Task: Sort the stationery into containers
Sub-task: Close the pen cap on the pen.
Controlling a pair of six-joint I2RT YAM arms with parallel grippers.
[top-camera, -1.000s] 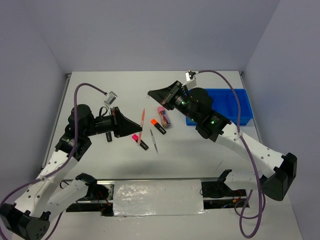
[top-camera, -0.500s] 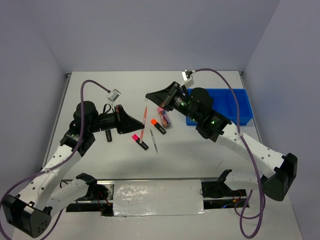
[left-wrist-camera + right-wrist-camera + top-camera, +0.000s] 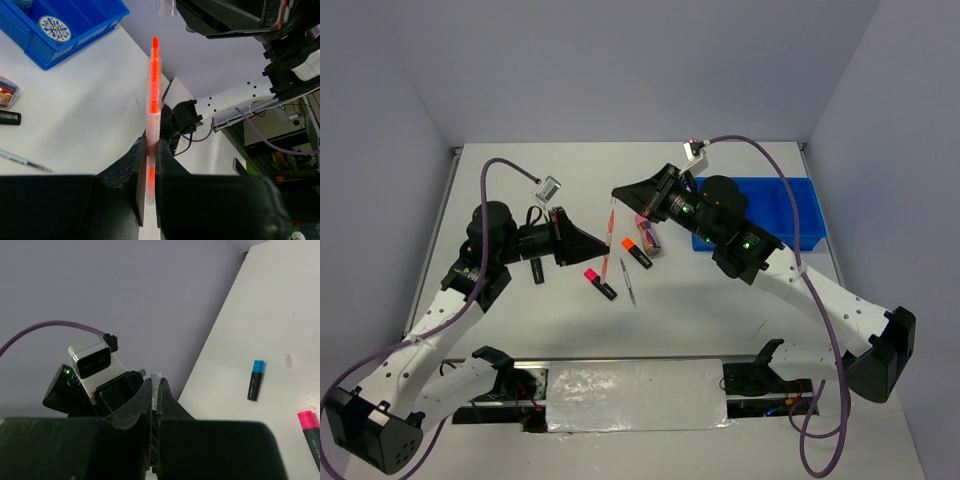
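Note:
My left gripper (image 3: 150, 146) is shut on the lower part of a thin orange pen (image 3: 154, 85), which stands uncapped with its tip pointing up. Just above that tip, my right gripper (image 3: 155, 385) is shut on a small clear cap (image 3: 156, 376); the clear cap (image 3: 166, 7) also shows in the left wrist view. From above, the left gripper (image 3: 600, 256) and right gripper (image 3: 616, 189) meet over the table's middle with the orange pen (image 3: 607, 238) between them. The blue tray (image 3: 800, 215) stands at the right and holds a tape roll (image 3: 55, 28).
On the table lie a pink-capped highlighter (image 3: 600, 283), an orange-capped highlighter (image 3: 637, 250), a grey pen (image 3: 628, 282) and a pink-capped tube (image 3: 648, 232). A blue-capped highlighter (image 3: 256, 380) lies under the left arm.
The left arm has shifted slightly, carrying the orange pen a little nearer the right gripper. Both grips are unchanged.

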